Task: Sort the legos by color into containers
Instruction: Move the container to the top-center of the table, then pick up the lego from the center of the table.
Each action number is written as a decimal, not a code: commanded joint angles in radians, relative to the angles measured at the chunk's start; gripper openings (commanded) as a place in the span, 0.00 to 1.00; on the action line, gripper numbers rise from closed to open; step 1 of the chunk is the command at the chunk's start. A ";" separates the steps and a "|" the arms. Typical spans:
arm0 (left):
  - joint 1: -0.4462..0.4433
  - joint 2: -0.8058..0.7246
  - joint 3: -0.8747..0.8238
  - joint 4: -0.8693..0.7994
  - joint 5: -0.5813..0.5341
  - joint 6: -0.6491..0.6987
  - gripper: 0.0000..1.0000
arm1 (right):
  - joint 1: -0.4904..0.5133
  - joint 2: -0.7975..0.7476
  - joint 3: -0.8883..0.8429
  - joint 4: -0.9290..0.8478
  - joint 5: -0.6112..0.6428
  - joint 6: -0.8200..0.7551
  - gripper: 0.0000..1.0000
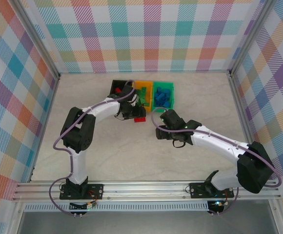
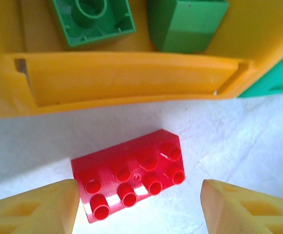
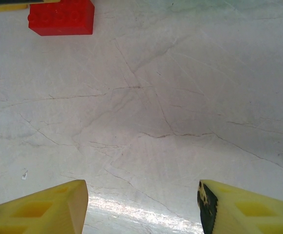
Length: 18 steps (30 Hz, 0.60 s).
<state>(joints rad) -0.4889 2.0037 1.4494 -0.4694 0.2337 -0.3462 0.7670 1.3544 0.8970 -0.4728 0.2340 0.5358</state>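
The left hand (image 2: 139, 187) is open and holds nothing. A red brick (image 2: 131, 178) lies flat on the white bench (image 2: 239, 141) between its two yellow fingers (image 2: 31, 209), with its bumps facing up. The finger on one side is just beside the brick, and I cannot tell if it touches. The finger on the other side is well apart from it. The brick sits on the bench right in front of the yellow bin (image 2: 131, 83), not inside it. Several green bricks (image 2: 188, 24) lie in that bin, and one of them is upside down, so its hollow bottom shows. The right hand (image 3: 142, 187) is open too, with a wide gap between its fingers, and it holds nothing. It hangs over a bare part of the bench, well apart from the red brick. From above, the three bins stand joined in a row: the black bin (image 1: 114, 83) with something red in it, the yellow bin in the middle, and the green bin (image 1: 163, 83) with blue bricks (image 1: 162, 97) inside.
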 commanded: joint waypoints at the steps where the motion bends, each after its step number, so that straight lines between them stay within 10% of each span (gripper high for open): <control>1: 0.003 0.030 0.053 -0.049 -0.020 0.076 0.67 | 0.000 0.008 0.032 0.019 -0.019 0.001 0.62; 18: -0.093 0.024 0.020 -0.062 -0.007 0.119 0.67 | 0.000 -0.045 -0.015 0.016 0.004 0.027 0.62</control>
<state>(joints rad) -0.5575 2.0705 1.5063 -0.5003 0.2230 -0.2417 0.7670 1.3186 0.8955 -0.4706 0.2279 0.5465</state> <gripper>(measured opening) 0.672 0.622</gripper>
